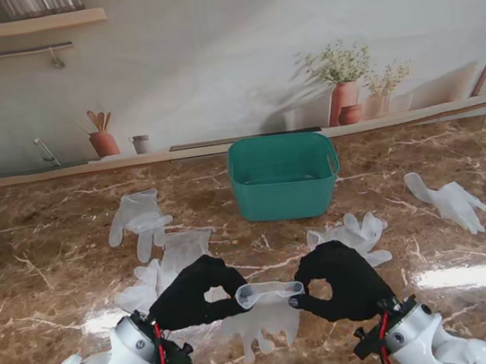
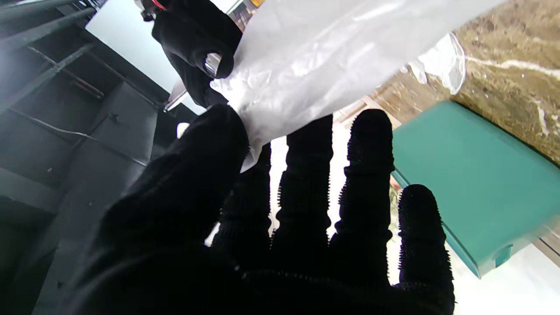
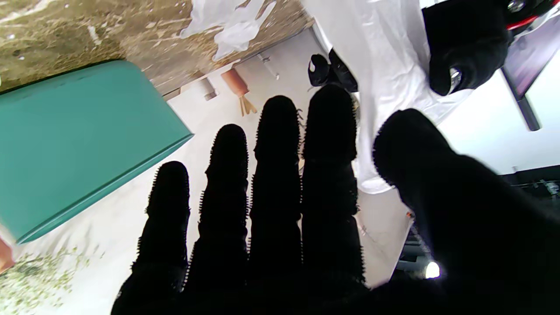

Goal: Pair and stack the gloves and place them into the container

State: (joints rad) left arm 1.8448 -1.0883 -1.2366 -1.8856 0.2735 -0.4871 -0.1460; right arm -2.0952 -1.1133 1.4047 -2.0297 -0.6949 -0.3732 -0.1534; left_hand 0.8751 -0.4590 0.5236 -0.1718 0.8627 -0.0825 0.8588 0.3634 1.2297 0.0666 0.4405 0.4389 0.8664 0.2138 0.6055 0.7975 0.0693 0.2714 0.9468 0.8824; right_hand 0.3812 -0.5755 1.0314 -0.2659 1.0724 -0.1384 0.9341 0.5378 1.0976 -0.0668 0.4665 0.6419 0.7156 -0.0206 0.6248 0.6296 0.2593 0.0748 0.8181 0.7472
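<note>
Both hands [image 1: 195, 294] [image 1: 340, 279] pinching glove cuff [image 1: 267, 292] stretched between them.

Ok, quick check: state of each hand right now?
Left hand: shut on the glove, pinching one end of its cuff.
Right hand: shut on the same glove, pinching the other end.

Left hand [image 2: 262, 227] thumb and index pinch the edge of a translucent white glove [image 2: 323, 61]; the other 3 fingers [image 2: 369, 175] extended. Right hand [image 2: 197, 48] grips the same glove's far edge. Green container [image 2: 477, 183] beside, on brown marble table [image 2: 516, 48].
</note>
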